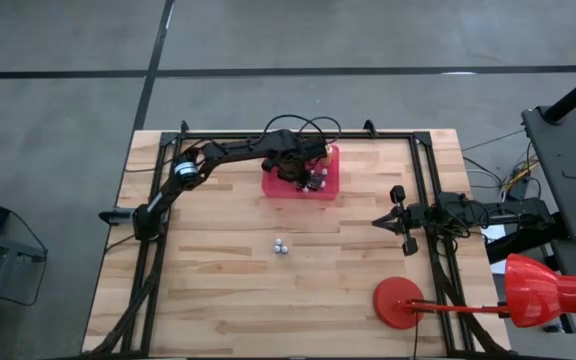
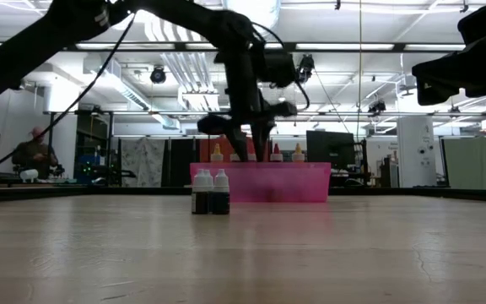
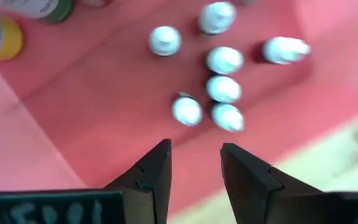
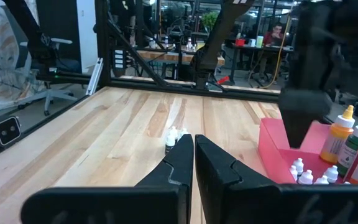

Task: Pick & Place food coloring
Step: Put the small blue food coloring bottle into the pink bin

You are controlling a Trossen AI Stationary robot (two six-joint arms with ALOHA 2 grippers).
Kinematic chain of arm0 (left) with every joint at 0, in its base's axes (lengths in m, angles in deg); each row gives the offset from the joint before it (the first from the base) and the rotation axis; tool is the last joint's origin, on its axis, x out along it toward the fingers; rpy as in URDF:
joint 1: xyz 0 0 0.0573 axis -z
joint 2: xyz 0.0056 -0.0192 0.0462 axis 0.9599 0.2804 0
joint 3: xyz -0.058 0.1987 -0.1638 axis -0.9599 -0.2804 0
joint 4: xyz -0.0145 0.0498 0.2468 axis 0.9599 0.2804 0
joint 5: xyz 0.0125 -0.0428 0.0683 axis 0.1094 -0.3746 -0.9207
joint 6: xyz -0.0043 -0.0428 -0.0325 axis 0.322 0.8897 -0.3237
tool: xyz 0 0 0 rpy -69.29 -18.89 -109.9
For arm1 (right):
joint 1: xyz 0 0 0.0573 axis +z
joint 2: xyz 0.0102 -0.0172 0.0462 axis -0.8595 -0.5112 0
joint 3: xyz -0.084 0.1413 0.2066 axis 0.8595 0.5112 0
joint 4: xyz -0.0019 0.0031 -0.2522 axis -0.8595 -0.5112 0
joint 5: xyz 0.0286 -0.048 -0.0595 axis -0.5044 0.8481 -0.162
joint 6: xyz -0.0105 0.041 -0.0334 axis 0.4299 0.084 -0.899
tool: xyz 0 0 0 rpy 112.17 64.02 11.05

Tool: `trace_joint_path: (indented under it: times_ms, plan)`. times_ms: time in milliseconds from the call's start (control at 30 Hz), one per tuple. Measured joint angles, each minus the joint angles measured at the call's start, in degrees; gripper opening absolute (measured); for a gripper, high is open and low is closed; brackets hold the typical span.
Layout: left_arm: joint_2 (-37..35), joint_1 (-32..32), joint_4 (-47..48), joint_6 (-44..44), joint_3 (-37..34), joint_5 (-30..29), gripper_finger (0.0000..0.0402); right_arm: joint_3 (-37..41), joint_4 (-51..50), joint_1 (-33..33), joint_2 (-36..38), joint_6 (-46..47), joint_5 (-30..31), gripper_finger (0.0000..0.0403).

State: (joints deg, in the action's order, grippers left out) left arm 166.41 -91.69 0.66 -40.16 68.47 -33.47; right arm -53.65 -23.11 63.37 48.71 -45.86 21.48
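Three small food coloring bottles (image 2: 210, 192) stand side by side mid-worktop (image 1: 228, 290), nearest the low camera. Behind them, the pink tray (image 1: 329, 187) holds more bottles (image 3: 224, 87). Above those hovers the left end effector (image 3: 195, 167), fingers apart, empty. Off at the worktop's right edge, the right end effector (image 4: 193, 160) rests with fingers together.

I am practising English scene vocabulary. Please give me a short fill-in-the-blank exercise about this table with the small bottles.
1. The left hand hovers, open and empty, over the pink plastic ____.
2. ____ small dark bottles with white caps stand together on the wooden table.
3. The right hand, off to the table's side, has its fingers ____.

Missing words: tray; Three; shut
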Motion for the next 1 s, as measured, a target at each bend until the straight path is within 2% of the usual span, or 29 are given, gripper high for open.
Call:
trace_joint_path:
  times_ms: [267,533,800,1000]
  plan:
    - [-5.9,2.6,5.1,-6.5,-0.2,0.8,0.0110,0.0,0.1,-0.1,0.1,0.0,0.0,0.0008]
    - [-10.1,5.7,12.0,-6.6,-0.4,1.3,0.0110,0.0,0.0,0.0,-0.4,-0.1,-0.1,0.0008]
    - [-11.3,8.8,14.4,-6.6,-0.4,1.3,0.0110,0.0,0.0,0.0,-0.7,-0.1,0.0,0.0008]
    - [-11.7,10.9,16.2,-10.3,-0.4,1.1,0.0110,0.0,0.0,0.0,-0.7,-0.1,0.0,0.0008]
